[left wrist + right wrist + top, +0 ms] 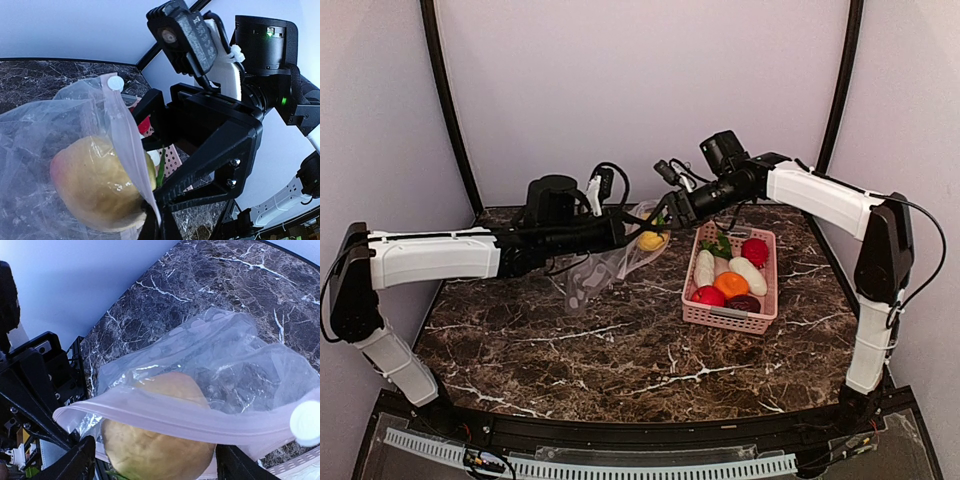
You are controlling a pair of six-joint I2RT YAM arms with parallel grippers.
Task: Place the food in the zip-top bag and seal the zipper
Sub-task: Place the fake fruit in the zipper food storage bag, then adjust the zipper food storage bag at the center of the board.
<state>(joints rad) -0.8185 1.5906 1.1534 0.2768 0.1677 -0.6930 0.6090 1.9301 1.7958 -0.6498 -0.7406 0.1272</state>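
1. The zip-top bag [592,278] hangs in the air on the left side of the pink basket [725,321], near its far-left corner. It is not lying on the table [620,350].
2. Its long axis is slanted. The mouth is high and faces the basket, and the body falls down and away from the basket.
3. The zipper [175,415] runs across the mouth as a loose band and sags in the middle.
4. The yellow fruit [155,440] sits just at this mouth, on the side toward the basket. I judge it only partly inside.
5. The left gripper [155,222] is closed and pinches the bag at the zipper edge, at one place only.
6. The right gripper [155,452] has its jaws wide, one on each side of the fruit. I cannot tell whether they press it.
7. Risk: if the fruit is let go before it passes the strip, it may roll out and drop beside the basket.
8. Risk: the fruit's weight may fold the mouth, because only one pinch holds it.
9. Risk: the right fingers may hook the strip when leaving.
10. The other food [730,283] lies in the basket.
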